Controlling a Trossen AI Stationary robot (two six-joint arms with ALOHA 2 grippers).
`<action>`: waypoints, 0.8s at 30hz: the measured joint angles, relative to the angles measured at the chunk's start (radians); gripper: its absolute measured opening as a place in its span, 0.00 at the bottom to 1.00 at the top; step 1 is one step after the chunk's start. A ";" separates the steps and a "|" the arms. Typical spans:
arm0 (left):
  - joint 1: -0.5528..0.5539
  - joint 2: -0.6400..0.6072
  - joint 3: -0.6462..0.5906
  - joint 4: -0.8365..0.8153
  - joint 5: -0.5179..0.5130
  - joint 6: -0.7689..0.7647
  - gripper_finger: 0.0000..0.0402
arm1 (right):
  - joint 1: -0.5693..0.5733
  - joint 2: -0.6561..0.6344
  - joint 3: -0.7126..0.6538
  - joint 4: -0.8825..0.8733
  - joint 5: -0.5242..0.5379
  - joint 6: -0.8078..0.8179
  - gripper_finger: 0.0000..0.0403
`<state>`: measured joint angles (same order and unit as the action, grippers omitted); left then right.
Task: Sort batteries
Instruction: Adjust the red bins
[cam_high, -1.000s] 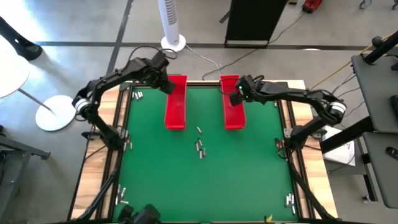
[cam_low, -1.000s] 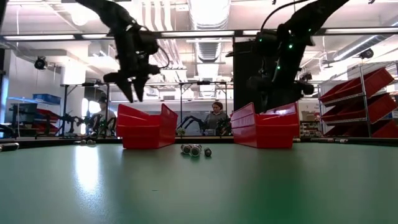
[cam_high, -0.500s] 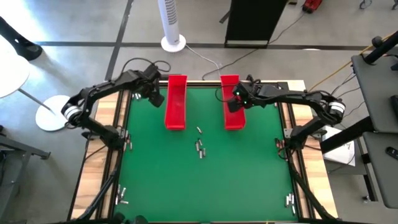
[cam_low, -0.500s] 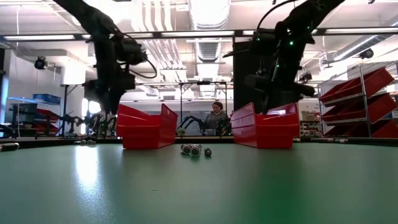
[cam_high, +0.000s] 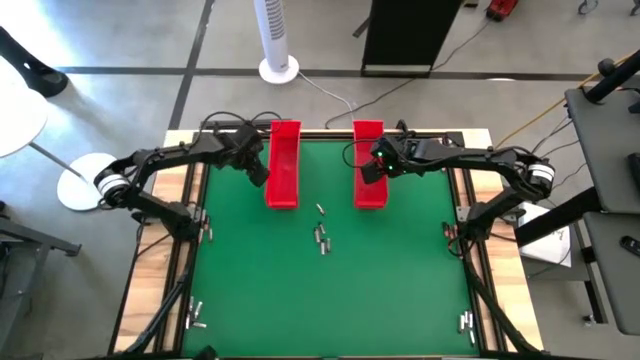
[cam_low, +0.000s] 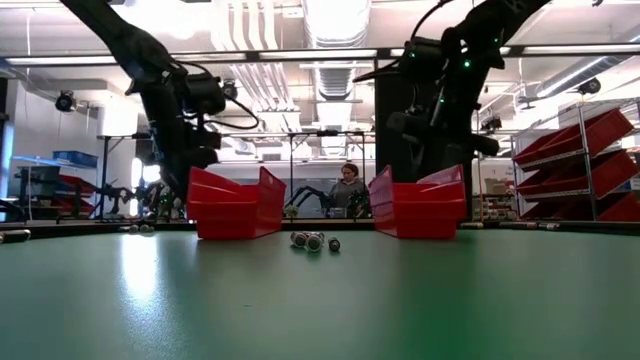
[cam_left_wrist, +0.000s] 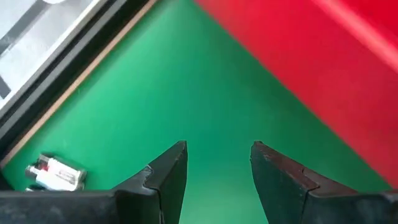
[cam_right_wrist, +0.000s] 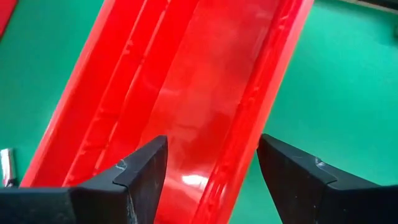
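Observation:
Several small batteries (cam_high: 321, 236) lie loose on the green mat's middle, also in the low view (cam_low: 313, 241). Two long red trays stand at the far side, the left tray (cam_high: 283, 165) and the right tray (cam_high: 368, 190). My left gripper (cam_left_wrist: 217, 155) hangs open just above the mat, close to the left tray's left wall (cam_left_wrist: 323, 68), with nothing between its fingers. My right gripper (cam_right_wrist: 211, 149) is open over the right tray (cam_right_wrist: 186, 93). One of its fingers is inside the tray and the other outside, astride the right long wall. My right gripper comes slanting down from the table's far right. Its outer finger (cam_right_wrist: 292, 171) stands against the outer side of the tray's right long wall (cam_right_wrist: 252, 146), and its other finger (cam_right_wrist: 140, 171) hangs inside the tray. The tray rests flat on the mat.
More batteries lie along the table's edges: at the far left (cam_left_wrist: 56, 174), near left (cam_high: 195, 320) and near right (cam_high: 465, 320). A raised black frame (cam_high: 190, 230) borders the mat. The low view shows a person far behind the table.
My left gripper has sunk from above the left tray's far end to the mat on that tray's left side, rolling as it went. My right gripper has gone a little toward the table's near edge and slightly left. The right tray has slid a little left with it, its near end most.

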<state>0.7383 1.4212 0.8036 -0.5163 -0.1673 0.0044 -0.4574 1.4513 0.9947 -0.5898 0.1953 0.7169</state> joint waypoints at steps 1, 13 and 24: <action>0.000 0.003 0.000 0.018 0.001 0.007 0.39 | -0.001 0.000 0.000 0.002 0.010 -0.001 0.60; -0.005 0.046 0.001 0.095 0.077 0.027 0.39 | -0.036 0.044 -0.001 0.086 0.067 0.004 0.63; -0.006 0.035 0.020 0.102 0.048 0.085 0.39 | -0.039 0.048 -0.001 0.144 0.010 0.005 0.62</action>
<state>0.7319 1.4563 0.8231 -0.4143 -0.1196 0.0899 -0.4961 1.4998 0.9939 -0.4457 0.2054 0.7223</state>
